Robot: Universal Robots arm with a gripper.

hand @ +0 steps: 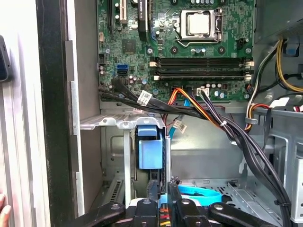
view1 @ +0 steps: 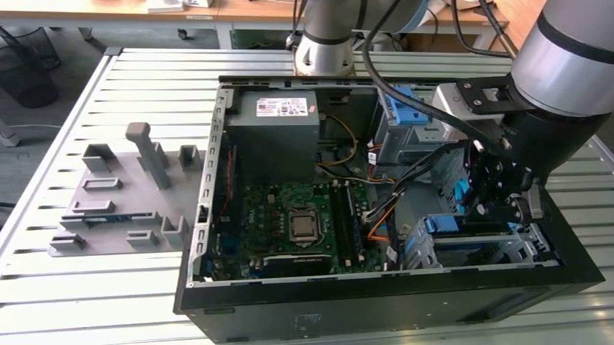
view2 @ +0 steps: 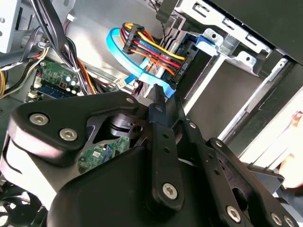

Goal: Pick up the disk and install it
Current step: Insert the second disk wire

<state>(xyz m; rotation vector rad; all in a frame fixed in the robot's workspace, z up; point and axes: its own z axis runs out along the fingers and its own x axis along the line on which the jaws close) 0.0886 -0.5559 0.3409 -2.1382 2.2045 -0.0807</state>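
Slatted aluminium table [view1: 115, 93] carries an open black computer case [view1: 384, 302] lying on its side. A grey moulded fixture [view1: 120, 198] with upright pegs and slots sits on the table just outside the case, on the exterior view's left.

Inside the case, the grey power-supply box [view1: 283, 133] bears a white label [view1: 283, 108] with a red patch; its print is too small to read. In the first wrist view, small white tags [hand: 144, 98] wrap the black cables beside the green motherboard [hand: 189, 47], and their writing cannot be made out either. The motherboard holds a square metal processor socket [hand: 202, 23] and long black memory slots [hand: 199, 68].

The disk [hand: 147, 149] stands edge-on in the bare-metal drive cage [hand: 118, 124] at the case's front corner, so mainly its glossy blue plastic carrier shows; its label is hidden. A flat blue data cable [view2: 137, 71] and a bundle of red, orange, yellow and black wires [view2: 151, 49] run close by it.

The arm reaches down into that same corner of the case. The matt black gripper [view1: 494, 194] hangs right at the cage, with its tip [hand: 162, 189] just beside the disk's carrier and near the blue cable [view2: 158, 101]. Whether it has hold of the disk cannot be told: its own linkages cover the spot.

A person's fingertip [hand: 3, 210] shows just outside the case's wall.
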